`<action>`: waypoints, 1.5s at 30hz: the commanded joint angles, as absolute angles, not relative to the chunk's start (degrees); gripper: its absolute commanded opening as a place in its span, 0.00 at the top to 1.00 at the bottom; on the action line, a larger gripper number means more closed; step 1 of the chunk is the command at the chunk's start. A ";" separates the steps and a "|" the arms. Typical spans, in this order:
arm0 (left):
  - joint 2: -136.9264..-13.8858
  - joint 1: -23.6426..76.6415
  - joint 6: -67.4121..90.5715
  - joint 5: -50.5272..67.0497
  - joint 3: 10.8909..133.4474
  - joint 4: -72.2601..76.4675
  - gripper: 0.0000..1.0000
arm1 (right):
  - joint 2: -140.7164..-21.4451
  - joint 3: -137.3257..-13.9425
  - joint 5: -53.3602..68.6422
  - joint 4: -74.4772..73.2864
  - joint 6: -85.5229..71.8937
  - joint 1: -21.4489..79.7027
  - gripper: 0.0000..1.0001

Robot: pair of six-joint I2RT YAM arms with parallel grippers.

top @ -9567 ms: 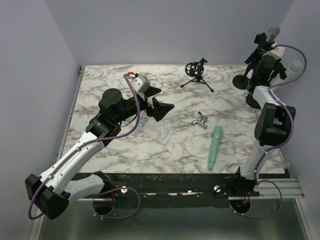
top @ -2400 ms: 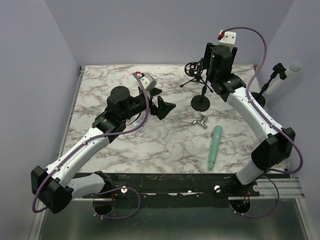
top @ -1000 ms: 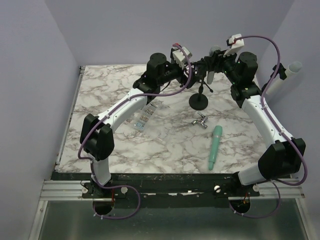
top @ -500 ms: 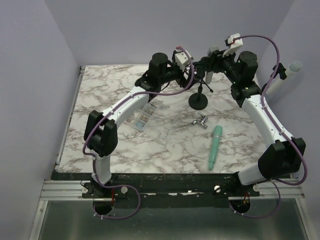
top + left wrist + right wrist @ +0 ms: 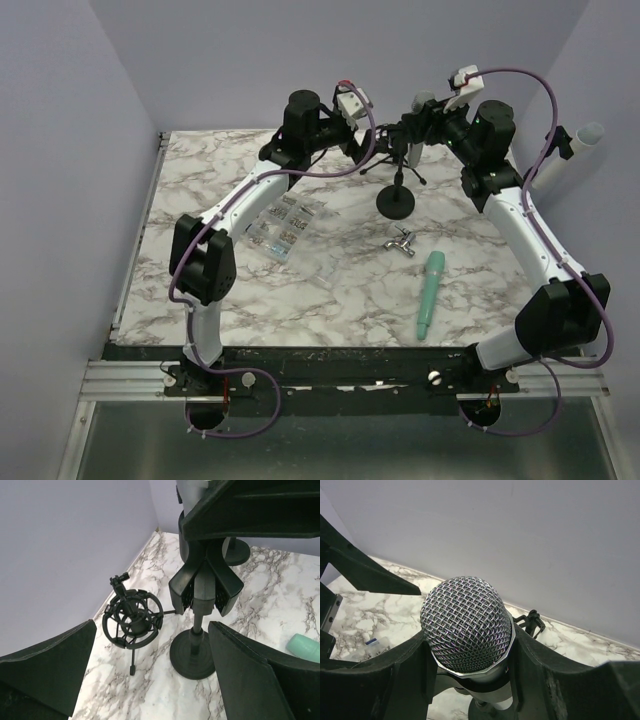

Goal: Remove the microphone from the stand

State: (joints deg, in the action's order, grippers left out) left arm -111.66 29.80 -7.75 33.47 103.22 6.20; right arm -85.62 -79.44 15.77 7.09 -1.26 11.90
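The microphone point(image 5: 467, 620) has a silver mesh head and a grey body and stands upright in a black stand point(image 5: 396, 203) with a round base at the back of the table. My right gripper point(image 5: 470, 680) is shut on the microphone just below the head, one finger on each side. From above, the right gripper point(image 5: 420, 125) sits atop the stand pole. My left gripper point(image 5: 150, 680) is open and empty, high above the stand base point(image 5: 192, 655), a little to its left. In the top view the left gripper point(image 5: 368, 140) hangs beside the stand.
A black shock-mount tripod point(image 5: 132, 617) stands just behind the stand base. On the table lie a teal microphone point(image 5: 430, 293), a small metal fitting point(image 5: 400, 242) and a printed packet point(image 5: 280, 222). Another microphone on a stand point(image 5: 575, 145) is at the far right.
The left arm has swung slightly left and back from the stand, uncovering more of the packet. The right gripper keeps its hold on the microphone in the same place.
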 commanded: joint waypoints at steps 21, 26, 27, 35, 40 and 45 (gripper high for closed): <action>-111.56 28.74 -4.84 38.77 102.16 12.78 0.01 | -89.26 -80.90 18.75 6.76 -12.81 16.77 0.99; -110.50 28.74 -1.48 40.17 100.61 14.97 0.01 | -89.98 -80.59 15.46 7.29 -11.70 18.30 0.99; -110.40 28.73 -1.20 40.24 100.47 14.94 0.02 | -90.22 -80.60 15.02 7.24 -11.60 18.50 0.99; -110.02 28.65 1.62 37.45 100.55 15.26 0.01 | -90.35 -80.43 14.52 8.93 -12.69 20.03 0.99; -110.04 28.54 1.15 36.41 100.08 15.45 0.05 | -89.82 -79.63 13.46 10.01 -13.19 20.30 0.99; -109.69 27.89 0.84 36.34 98.83 15.46 0.17 | -89.88 -79.45 12.41 9.76 -12.90 20.30 0.99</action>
